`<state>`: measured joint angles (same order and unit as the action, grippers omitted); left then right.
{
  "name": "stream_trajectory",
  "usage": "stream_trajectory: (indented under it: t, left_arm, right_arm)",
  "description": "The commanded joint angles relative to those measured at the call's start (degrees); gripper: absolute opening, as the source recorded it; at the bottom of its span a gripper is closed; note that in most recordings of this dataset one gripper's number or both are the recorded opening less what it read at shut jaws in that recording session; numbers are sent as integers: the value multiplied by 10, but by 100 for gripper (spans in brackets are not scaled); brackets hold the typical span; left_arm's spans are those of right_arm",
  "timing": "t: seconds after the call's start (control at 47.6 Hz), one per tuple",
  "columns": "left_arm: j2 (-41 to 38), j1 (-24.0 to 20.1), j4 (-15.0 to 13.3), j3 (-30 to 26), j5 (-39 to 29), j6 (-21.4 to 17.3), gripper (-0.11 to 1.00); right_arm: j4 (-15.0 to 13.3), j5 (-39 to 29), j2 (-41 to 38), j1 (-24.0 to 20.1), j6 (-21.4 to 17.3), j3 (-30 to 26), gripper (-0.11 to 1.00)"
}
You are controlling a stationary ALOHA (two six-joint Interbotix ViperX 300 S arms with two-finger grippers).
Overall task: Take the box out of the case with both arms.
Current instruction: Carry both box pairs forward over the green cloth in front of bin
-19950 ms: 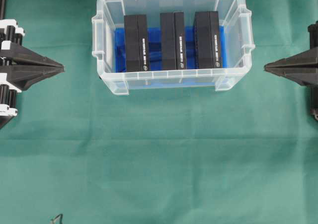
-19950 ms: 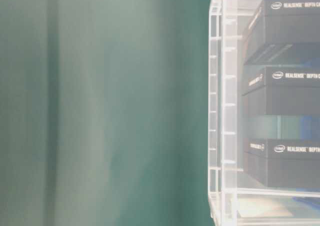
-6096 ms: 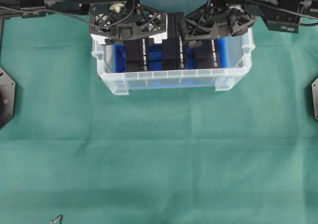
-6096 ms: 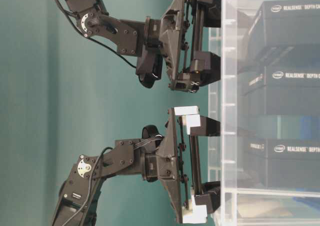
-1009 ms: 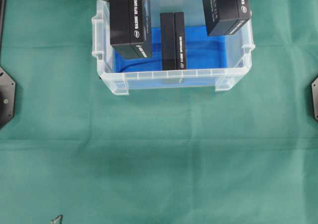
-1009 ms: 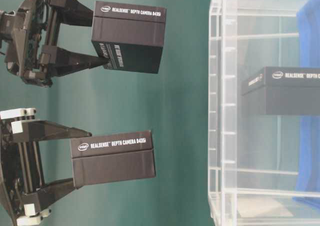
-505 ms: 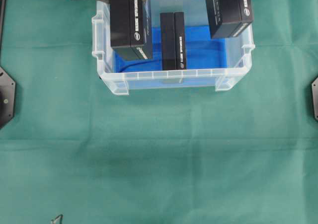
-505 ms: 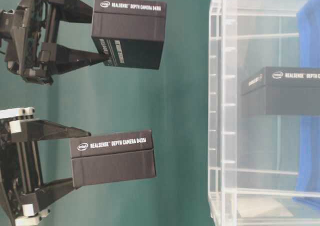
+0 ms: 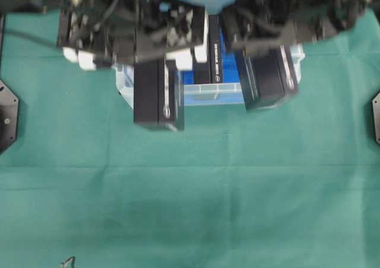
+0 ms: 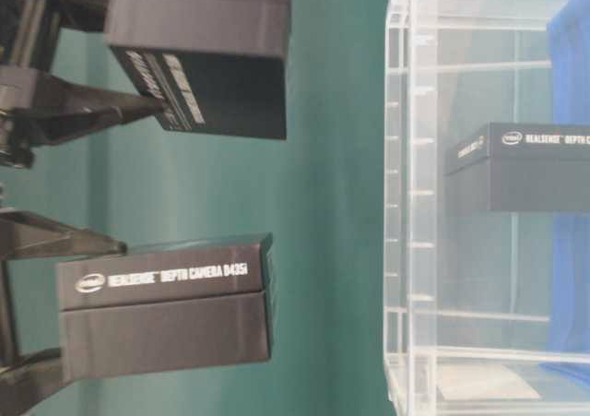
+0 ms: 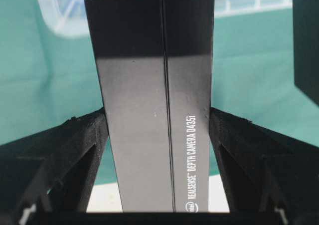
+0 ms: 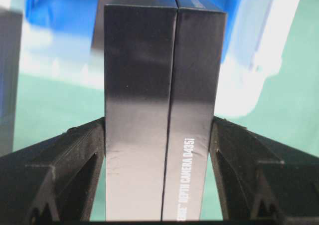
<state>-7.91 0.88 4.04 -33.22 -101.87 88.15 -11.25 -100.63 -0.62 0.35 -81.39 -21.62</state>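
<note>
We see both arms motion-blurred overhead, covering most of the case; the third box is partly hidden, and the left pincer is cropped table-level.

Black boxes with small white lettering. Clear case, blue lining inside. Green cloth all over the table. Left gripper black with white blocks; right gripper all black.
</note>
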Motion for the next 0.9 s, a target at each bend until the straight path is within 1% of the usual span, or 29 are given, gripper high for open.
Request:
stream_trajectory:
  t: [0.0, 0.084, 0.105, 0.231, 0.294, 0.378, 0.441, 0.652, 0.883]
  left_arm:
    - [11, 32, 3, -8, 1, 30, 64]
    - [11, 56, 3, -8, 0, 60, 64]
    - [10, 62, 3, -8, 1, 67, 64]
    - [7, 97, 3, -10, 3, 109, 64]
    - [4, 109, 3, -13, 4, 128, 64]
    - [2, 124, 3, -17, 4, 148, 64]
    - [1, 133, 3, -17, 4, 154, 64]
    - [1, 150, 3, -13, 0, 156, 64]
    - [1, 150, 3, -12, 0, 154, 64]
  right_arm:
    - [-12, -12, 24, -33, -18, -16, 65]
    - [-18, -23, 23, -66, -44, -16, 65]
    - [-18, -24, 23, -69, -47, -16, 65]
    - [-19, -25, 23, -114, -91, -16, 65]
    - [-19, -26, 24, -134, -113, -16, 65]
    - [-19, -27, 23, -149, -132, -16, 65]
    - [-19, -27, 23, -158, -143, -16, 65]
    - [-25, -27, 19, -185, -195, -16, 65]
    - [-26, -28, 19, -198, -207, -16, 65]
